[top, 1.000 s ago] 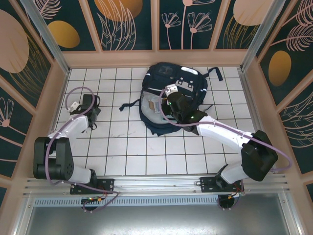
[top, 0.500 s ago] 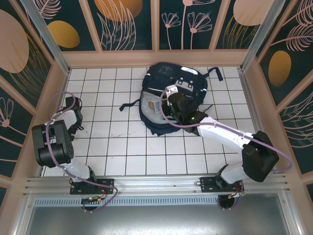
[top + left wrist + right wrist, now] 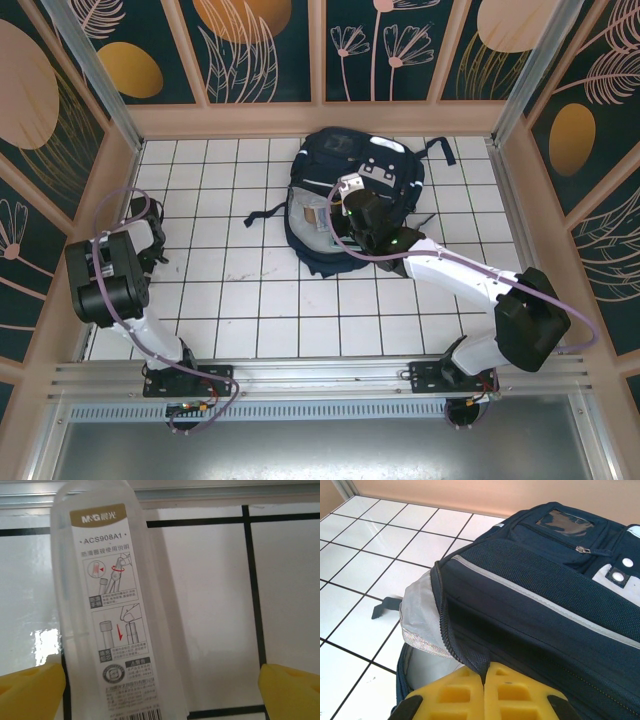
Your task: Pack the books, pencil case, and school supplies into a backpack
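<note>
The navy backpack (image 3: 352, 185) lies at the back centre of the tiled table, its main zip open and grey lining (image 3: 420, 610) showing. My right gripper (image 3: 484, 680) is shut on the zip edge of the backpack (image 3: 545, 595) and holds that flap; seen from above, the right gripper (image 3: 352, 207) sits over the opening. My left gripper (image 3: 162, 692) is open at the table's left side, seen from the top as the left gripper (image 3: 150, 238). A long white packet (image 3: 105, 610) of school supplies lies flat on the tiles beneath it, close to the left fingertip (image 3: 30, 690). Packed things are in view inside the backpack's opening.
A dark strap end (image 3: 382, 607) lies on the tiles left of the backpack. A metal rail (image 3: 200, 492) runs along the table edge just beyond the packet. Wooden walls (image 3: 320, 120) close in the table. White tiles (image 3: 260, 300) stretch between the arms.
My left arm has folded back toward the table's left edge, carrying its open gripper left and slightly nearer. The right gripper has kept its hold on the backpack.
</note>
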Controlling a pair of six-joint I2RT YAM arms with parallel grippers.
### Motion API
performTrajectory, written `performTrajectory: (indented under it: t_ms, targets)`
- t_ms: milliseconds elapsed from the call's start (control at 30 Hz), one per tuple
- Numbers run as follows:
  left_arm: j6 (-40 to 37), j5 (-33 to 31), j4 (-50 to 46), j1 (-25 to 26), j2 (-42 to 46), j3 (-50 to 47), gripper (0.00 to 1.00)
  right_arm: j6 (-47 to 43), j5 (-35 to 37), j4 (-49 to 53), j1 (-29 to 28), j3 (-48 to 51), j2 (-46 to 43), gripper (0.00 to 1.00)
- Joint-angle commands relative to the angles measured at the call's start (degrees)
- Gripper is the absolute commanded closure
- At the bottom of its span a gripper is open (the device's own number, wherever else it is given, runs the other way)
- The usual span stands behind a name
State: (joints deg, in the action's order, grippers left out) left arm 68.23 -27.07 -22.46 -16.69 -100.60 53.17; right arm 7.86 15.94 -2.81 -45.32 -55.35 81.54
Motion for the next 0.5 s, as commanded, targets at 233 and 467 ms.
performTrajectory:
  t_ms: [233, 467]
  targets:
    - [0.7, 2.5, 1.1, -1.1, -2.4, 0.0, 0.2, 0.6, -0.9, -4.4, -0.1, -0.4, -1.1, 0.94]
    - [1.1, 2.7, 1.8, -1.0, 1.6, -2.9, 0.42, 0.7, -0.9, -4.5, -0.1, -0.4, -1.1, 0.94]
